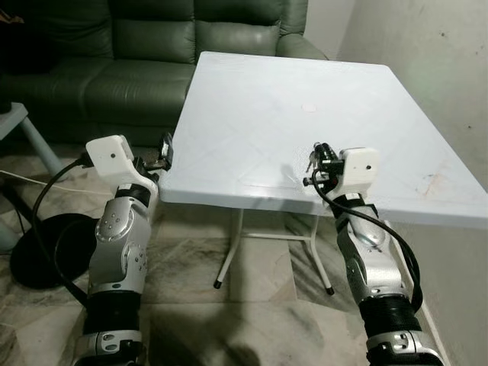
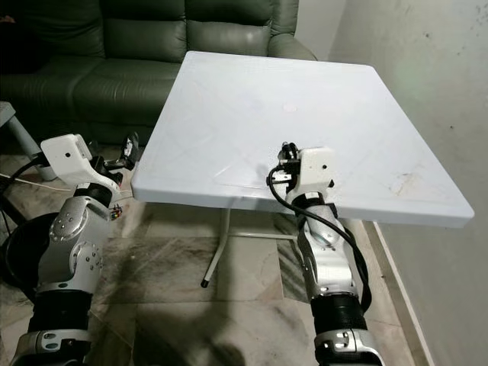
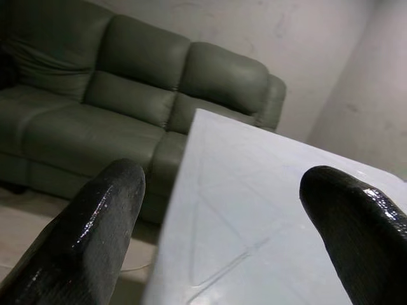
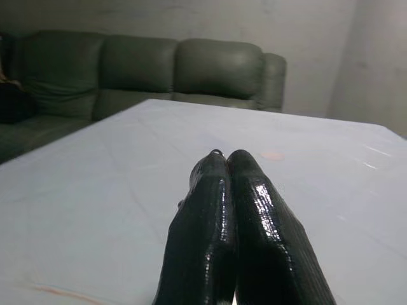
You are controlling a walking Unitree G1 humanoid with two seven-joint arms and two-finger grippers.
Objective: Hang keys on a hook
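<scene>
My right gripper (image 1: 320,155) hovers just above the white table (image 1: 259,91) near its front edge. Its fingers (image 4: 254,216) are pressed together. A thin metal ring of the keys (image 4: 217,152) peeks out at the tips, and a small metal piece of the keys (image 1: 309,164) hangs beside the gripper. My left gripper (image 1: 165,151) is raised at the table's front left corner, just off the edge. The left fingers (image 3: 95,229) stand wide apart with nothing between them.
A dark green sofa (image 1: 152,46) stands behind the table. A pale wall (image 1: 435,69) runs close along the right side. On the tiled floor at the left lie a black round base (image 1: 38,252) and a cable. The table has thin white legs (image 1: 229,259).
</scene>
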